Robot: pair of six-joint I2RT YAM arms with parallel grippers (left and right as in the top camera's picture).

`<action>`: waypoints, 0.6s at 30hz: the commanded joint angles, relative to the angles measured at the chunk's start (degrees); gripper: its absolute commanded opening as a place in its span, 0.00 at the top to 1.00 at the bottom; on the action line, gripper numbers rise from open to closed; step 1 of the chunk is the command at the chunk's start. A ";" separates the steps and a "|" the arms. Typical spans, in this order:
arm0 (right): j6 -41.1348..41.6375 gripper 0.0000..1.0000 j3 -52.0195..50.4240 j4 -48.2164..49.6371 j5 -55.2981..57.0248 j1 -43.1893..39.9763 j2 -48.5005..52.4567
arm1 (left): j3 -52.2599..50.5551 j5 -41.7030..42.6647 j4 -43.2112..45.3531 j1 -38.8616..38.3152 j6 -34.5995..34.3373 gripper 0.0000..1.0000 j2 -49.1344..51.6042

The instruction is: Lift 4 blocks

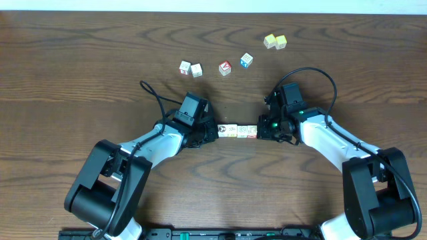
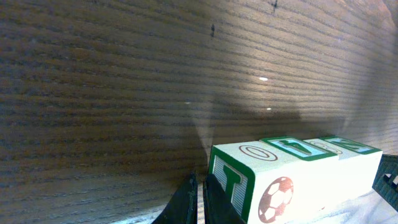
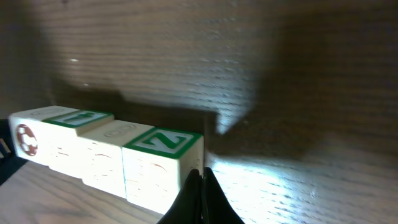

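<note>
The blocks [image 1: 237, 130], white picture cubes with green-framed marks, form a short straight row between my two grippers at the table's middle. My left gripper [image 1: 212, 131] is shut, its closed fingertips pressed against the row's left end, next to the green T and football cube [image 2: 249, 193]. My right gripper [image 1: 261, 130] is shut too and pushes on the right end beside the green Z cube [image 3: 165, 158]. In both wrist views the row casts an adjoining shadow on the wood, so it seems to rest on the table. The row's underside is hidden.
Toward the far edge lie other cubes: two white ones with pink-red edges [image 1: 190, 69], a red-faced one [image 1: 225, 68], a blue-sided one [image 1: 246, 60] and two pale yellow ones [image 1: 275, 41]. A black cable [image 1: 155, 95] loops behind the left arm.
</note>
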 commanded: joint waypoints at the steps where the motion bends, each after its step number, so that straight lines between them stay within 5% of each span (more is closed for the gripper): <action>1: 0.50 0.99 2.25 -3.08 4.39 0.59 -0.61 | 1.22 -0.39 -0.28 -0.37 -0.04 0.93 -1.22; 10: -4.07 0.99 15.47 -22.47 8.74 -0.33 -0.61 | 1.22 -5.14 -2.78 -0.33 -0.04 0.93 -1.22; 18: -5.90 0.97 14.27 -20.33 2.67 2.25 -0.46 | 1.20 -9.35 -4.81 -0.33 -0.07 0.93 -1.22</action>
